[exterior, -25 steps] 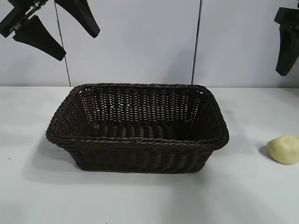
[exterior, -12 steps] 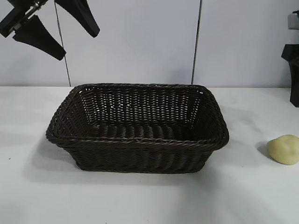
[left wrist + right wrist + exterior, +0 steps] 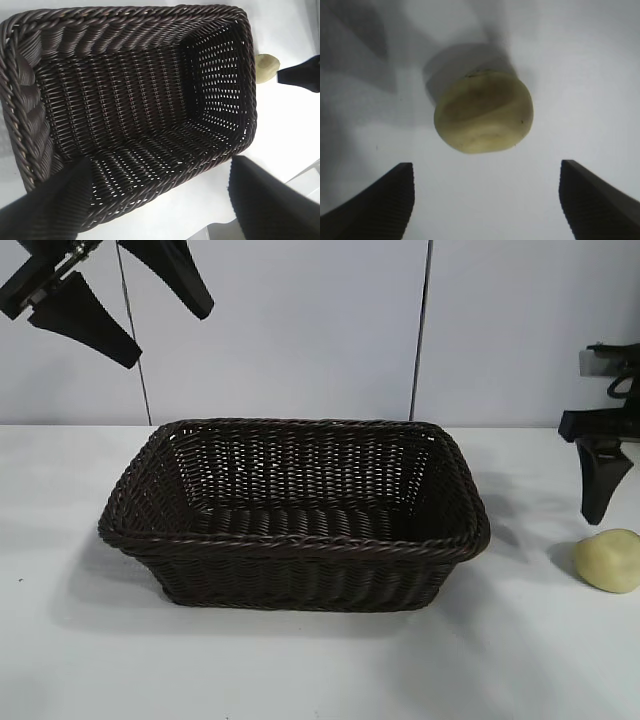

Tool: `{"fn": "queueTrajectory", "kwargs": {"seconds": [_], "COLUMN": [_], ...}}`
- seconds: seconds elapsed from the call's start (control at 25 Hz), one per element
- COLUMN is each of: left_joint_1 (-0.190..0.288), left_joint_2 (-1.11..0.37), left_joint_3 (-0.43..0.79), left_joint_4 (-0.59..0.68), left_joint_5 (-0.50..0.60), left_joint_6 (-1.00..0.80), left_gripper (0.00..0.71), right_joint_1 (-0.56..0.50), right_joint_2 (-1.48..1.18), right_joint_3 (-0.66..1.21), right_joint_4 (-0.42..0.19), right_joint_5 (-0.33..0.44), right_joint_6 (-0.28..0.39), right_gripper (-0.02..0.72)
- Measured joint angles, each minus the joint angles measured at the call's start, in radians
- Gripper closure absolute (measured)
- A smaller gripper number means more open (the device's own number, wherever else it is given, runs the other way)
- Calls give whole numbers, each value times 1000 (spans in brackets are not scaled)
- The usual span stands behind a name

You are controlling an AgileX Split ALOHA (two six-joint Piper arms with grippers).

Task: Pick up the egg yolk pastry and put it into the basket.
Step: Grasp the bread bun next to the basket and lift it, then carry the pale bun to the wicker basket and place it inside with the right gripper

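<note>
Item one: a large rectangular basket (image 3: 295, 515) of dark brown, nearly black woven wicker, with a braided rim and sloping sides. It stands upright on the white desk (image 3: 300, 670), about midway along its width and toward the rear edge. Seen from above in the left wrist view, the basket (image 3: 135, 115) shows only bare weave inside.

Item two: a small pale yellow egg yolk pastry (image 3: 608, 560), rounded, matte and dome-shaped. It lies on the desk near the right edge, well apart from the basket and outside it. The right wrist view shows the pastry (image 3: 484, 111) resting on the white surface with a faint crease across its top and its shadow behind it.

Item three: the right gripper (image 3: 605, 485), black, hanging above the desk just behind and over the pastry, its fingers pointing down and not touching it. In the right wrist view its two ribbed fingertips (image 3: 385, 200) stand wide apart, with the pastry ahead of the gap between them; the claw holds nothing.

Item four: the left gripper (image 3: 125, 305), black, raised high over the rear left corner of the desk, above and behind the basket. Its two fingers (image 3: 50, 205) are spread wide, and it holds nothing.
</note>
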Motion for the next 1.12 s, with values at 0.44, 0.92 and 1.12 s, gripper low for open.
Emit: {"fn": "queueTrajectory", "kwargs": {"seconds": [0.44, 0.92, 1.12], "left_joint_1": [0, 0, 0], "left_joint_2": [0, 0, 0], "left_joint_3": [0, 0, 0], "left_joint_4": [0, 0, 0], "left_joint_5": [0, 1, 1], "left_joint_6": [0, 1, 1], "left_gripper": [160, 160, 160], "right_joint_1": [0, 0, 0], "right_joint_2": [6, -142, -212], "right_joint_3": [-7, -203, -286], "right_joint_4": [-3, 45, 96], "right_joint_5": [2, 194, 229], "right_joint_6": [12, -29, -41], "right_gripper": [555, 557, 561]}}
